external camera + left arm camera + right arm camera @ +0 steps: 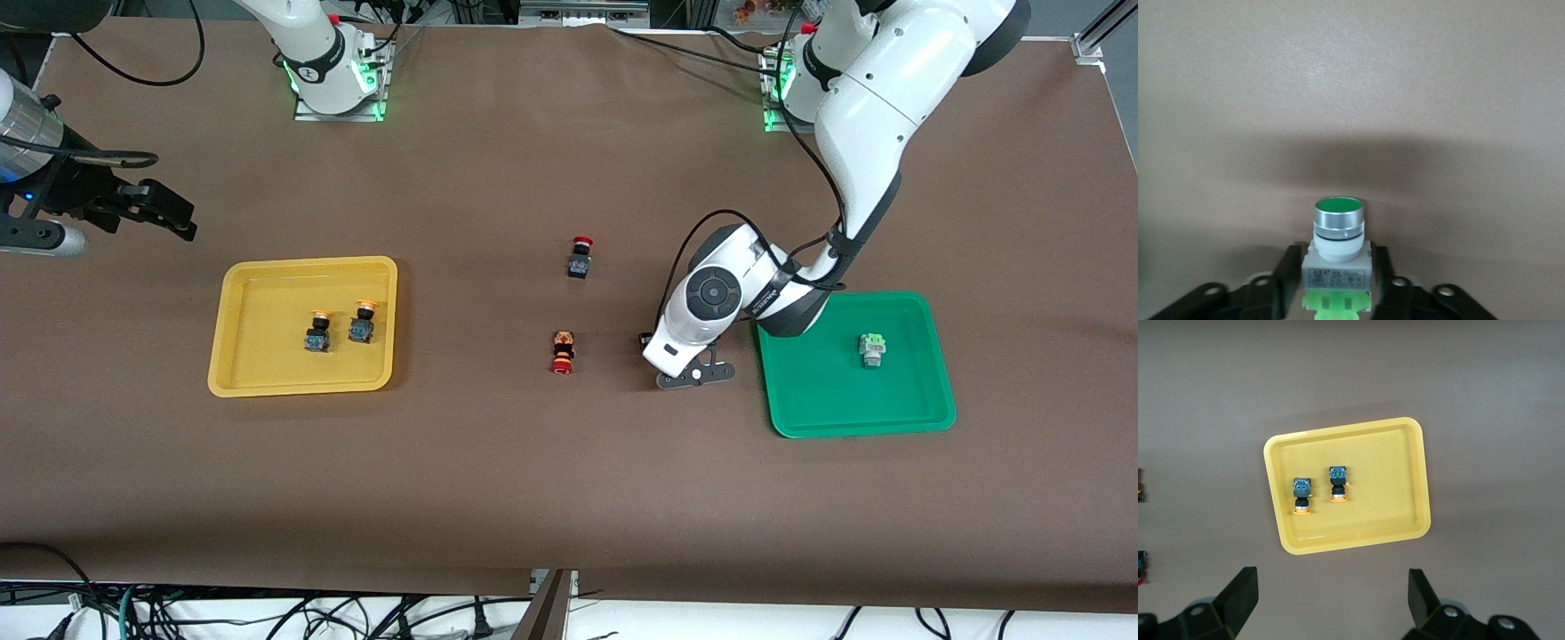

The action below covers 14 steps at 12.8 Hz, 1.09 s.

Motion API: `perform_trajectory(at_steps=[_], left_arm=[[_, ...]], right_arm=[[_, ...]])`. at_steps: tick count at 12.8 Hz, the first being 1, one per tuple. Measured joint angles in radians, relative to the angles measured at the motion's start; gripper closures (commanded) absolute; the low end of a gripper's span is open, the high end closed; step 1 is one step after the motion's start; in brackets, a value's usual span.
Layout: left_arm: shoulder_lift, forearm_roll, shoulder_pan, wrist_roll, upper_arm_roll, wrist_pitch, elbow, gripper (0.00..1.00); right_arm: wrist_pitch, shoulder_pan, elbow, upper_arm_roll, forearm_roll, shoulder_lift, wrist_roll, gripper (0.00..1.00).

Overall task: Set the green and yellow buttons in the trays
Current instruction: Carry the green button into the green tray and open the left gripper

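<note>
1. Left gripper (693,373): low over the brown table (498,462), just beside the green tray (925,418), on that tray's side toward the right arm's end; in the left wrist view its fingers (1286,277) are closing on the body of a green button (1338,250), cap pointing away from the wrist.
2. Second green button (872,349): inside the green tray, near its middle, lying on the tray floor; apart from the rim.
3. Right gripper (164,212): raised above the table near the right arm's end, off the yellow tray (233,356); it waits; its fingers (1241,593) stand wide apart with nothing between them.
4. Yellow tray: toward the right arm's end of the table; it holds both yellow buttons; first yellow button (318,331) and second yellow button (362,322) lie side by side near the tray's middle, close together but not touching.
5. Two red buttons lie on the bare table between the trays; the upper red button (580,257) is farther from the front camera; the lower red button (563,352) is nearer to it, with its red cap toward that camera; both are well apart from either tray.
</note>
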<state>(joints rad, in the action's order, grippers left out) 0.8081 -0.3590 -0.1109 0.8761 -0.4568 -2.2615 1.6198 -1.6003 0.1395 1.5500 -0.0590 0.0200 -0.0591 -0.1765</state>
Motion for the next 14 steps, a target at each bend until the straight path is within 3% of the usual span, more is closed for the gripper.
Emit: perform_trajectory(at_steps=[2,6,10,14], left_arm=[[-0.002,0.0,0.018,0.0,0.001,0.014,-0.008,1.0],[-0.031,0.017,0.071,-0.121,-0.002,0.204,-0.083,1.0],[-0.071,0.049,0.226,-0.438,-0.001,0.323,-0.097,1.0],[-0.07,0.052,0.35,-0.591,0.0,0.336,-0.052,1.0]], right_arm=[[0.0,-0.001,-0.006,0.001,0.0,-0.005,0.0,0.01],[0.0,-0.001,-0.007,0.005,0.0,-0.005,0.0,0.01],[0.0,-0.001,-0.007,0.008,0.0,-0.005,0.0,0.01],[0.0,-0.001,-0.007,0.011,-0.001,-0.005,0.0,0.01]])
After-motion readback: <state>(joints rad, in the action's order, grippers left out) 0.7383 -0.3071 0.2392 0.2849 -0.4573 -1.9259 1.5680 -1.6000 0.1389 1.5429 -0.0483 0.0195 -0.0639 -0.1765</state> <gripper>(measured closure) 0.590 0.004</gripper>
